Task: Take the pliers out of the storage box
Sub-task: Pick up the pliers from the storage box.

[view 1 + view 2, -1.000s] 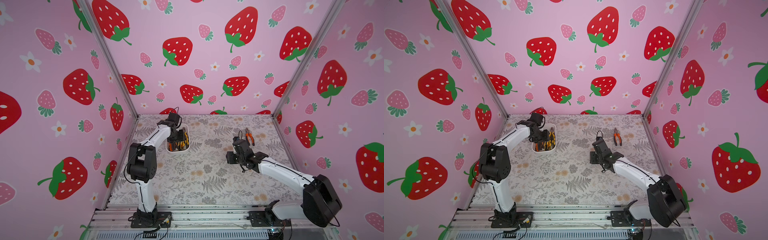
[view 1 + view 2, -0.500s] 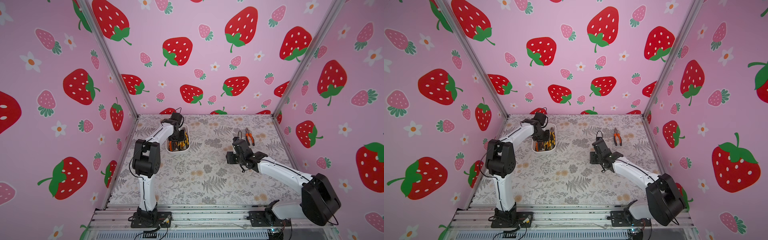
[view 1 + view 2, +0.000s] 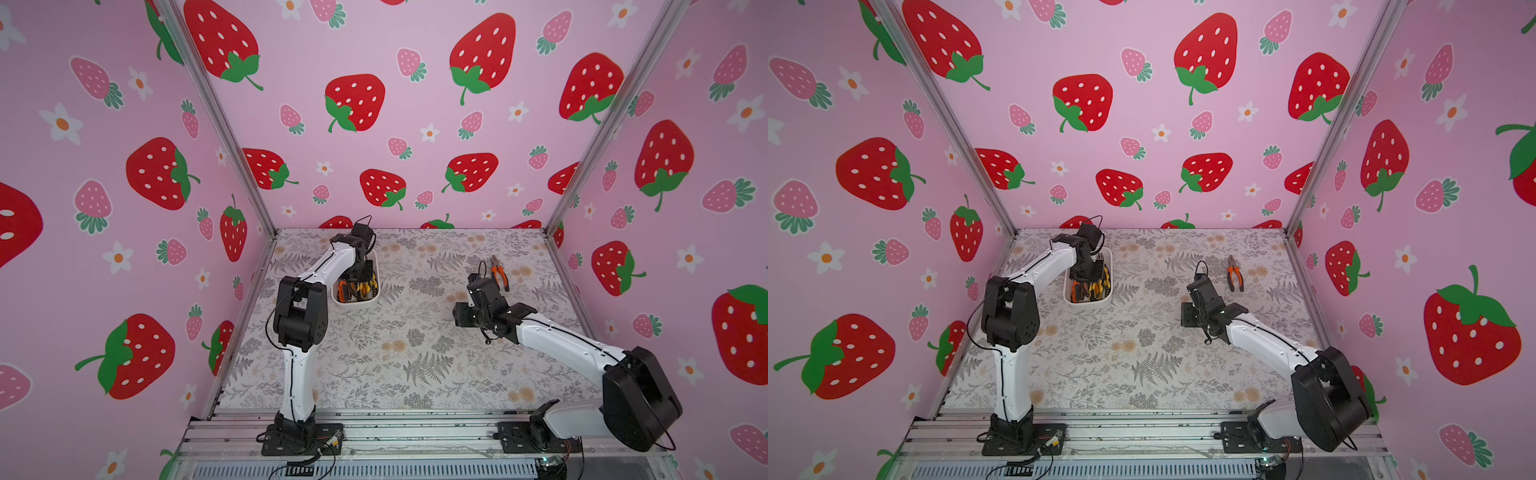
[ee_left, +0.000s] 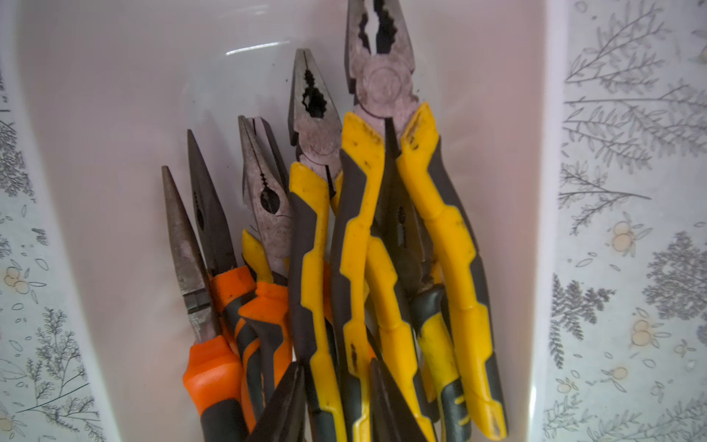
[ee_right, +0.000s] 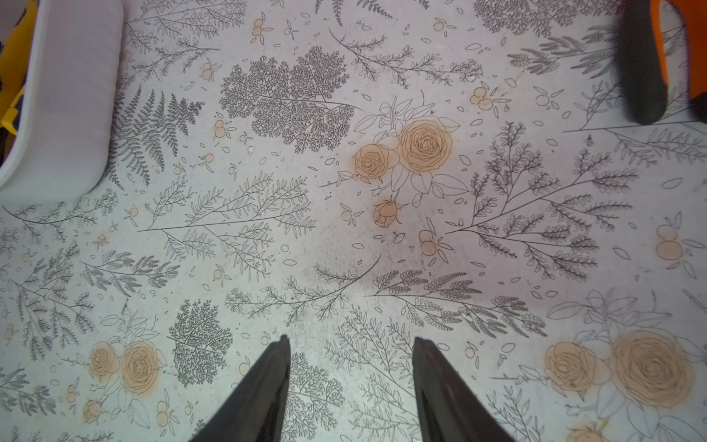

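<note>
Walls: pink strawberry-print panels [image 3: 415,104] close in 3 sides of the work area.
Table: a floral-patterned cloth [image 3: 415,374] covers it, with both arm bases on the rail at the near edge.
Left arm: its lower link [image 3: 299,316] stands upright from the base. It bends at the elbow, and the white forearm reaches toward the far left of the table, with the wrist tipped down into the box.
Right arm: its forearm [image 3: 561,336] slopes low from the near right toward mid-table, and the wrist looks down at bare cloth.
Storage box: a white tub [image 3: 353,306] at the far left of the table, directly under the left wrist.
Pliers in the box: 6 dark noses [image 4: 317,248] show in the left wrist view, bundled side by side. Some have orange-and-black handles and some yellow-and-black. Most of the task is judged to be left.
Loose pliers: 1 orange-handled pair [image 3: 498,272] lies flat on the cloth at the far right, well apart from the box. It is the only pair outside, so about 1 removal is done.
Left gripper: it [image 4: 336,367] is down among the handles. Its 2 black fingers [image 4: 283,402] are drawn narrow around yellow-and-black handles. The frame edge cuts the contact off, so I cannot tell whether they have actually clamped.
Right gripper: it [image 5: 352,382] hovers over the cloth between the box and the loose pliers. Its fingers are parted at a moderate gap with nothing between them.
</note>
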Robot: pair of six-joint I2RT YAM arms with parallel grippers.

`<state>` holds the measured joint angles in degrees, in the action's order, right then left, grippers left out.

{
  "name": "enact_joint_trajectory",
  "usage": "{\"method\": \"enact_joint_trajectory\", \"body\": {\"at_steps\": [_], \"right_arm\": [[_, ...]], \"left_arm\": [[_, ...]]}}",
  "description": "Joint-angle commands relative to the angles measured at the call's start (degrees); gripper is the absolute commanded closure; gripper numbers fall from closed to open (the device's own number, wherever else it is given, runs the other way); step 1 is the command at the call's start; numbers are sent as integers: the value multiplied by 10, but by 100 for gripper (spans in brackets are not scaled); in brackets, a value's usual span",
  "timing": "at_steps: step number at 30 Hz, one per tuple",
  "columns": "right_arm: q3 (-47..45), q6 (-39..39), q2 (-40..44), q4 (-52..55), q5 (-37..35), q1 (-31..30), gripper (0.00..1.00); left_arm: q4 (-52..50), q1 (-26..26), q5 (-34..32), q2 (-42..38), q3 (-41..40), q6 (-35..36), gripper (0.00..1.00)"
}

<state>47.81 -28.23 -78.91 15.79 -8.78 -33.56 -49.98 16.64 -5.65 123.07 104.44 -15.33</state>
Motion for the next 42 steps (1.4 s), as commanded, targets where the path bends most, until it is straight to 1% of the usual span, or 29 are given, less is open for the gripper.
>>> {"method": "enact_joint_trajectory", "body": {"at_steps": [1, 9, 12, 14, 17, 21, 22, 25, 26, 27, 30, 32, 36, 42], "right_arm": [[-9, -4, 7, -5, 8, 5, 44], [-11, -5, 7, -8, 15, 10, 44], [-11, -5, 7, -8, 16, 10, 44], [-12, -5, 10, -9, 17, 11, 44], [-13, -5, 9, -9, 18, 12, 43], [-13, -5, 10, -10, 18, 13, 44], [-14, -5, 10, -10, 18, 13, 44], [-15, -6, 13, -10, 19, 14, 43], [-16, -6, 13, -10, 18, 14, 44], [-16, -6, 13, -11, 19, 14, 43], [-16, -6, 13, -11, 19, 14, 44], [-16, -5, 13, -12, 20, 14, 44], [-18, -5, 15, -13, 19, 14, 44], [-18, -5, 15, -14, 20, 14, 44]], "left_arm": [[7, 22, 31, 23, 37, 5, 63], [2, 29, 33, 37, 52, 0, 54], [3, 30, 35, 40, 52, -2, 53], [4, 30, 39, 41, 53, -3, 50], [13, 31, 64, 41, 53, -1, 45], [11, 31, 81, 53, 62, -4, 45], [9, 31, 84, 57, 65, -4, 47], [10, 31, 88, 59, 66, -8, 58], [11, 31, 86, 57, 63, -10, 59], [16, 31, 83, 53, 59, -13, 59], [27, 34, 70, 36, 47, -13, 50], [27, 35, 56, 29, 44, -11, 46], [43, 41, 20, 6, 25, -7, 44], [63, 47, 19, -9, 15, -6, 45]]}}
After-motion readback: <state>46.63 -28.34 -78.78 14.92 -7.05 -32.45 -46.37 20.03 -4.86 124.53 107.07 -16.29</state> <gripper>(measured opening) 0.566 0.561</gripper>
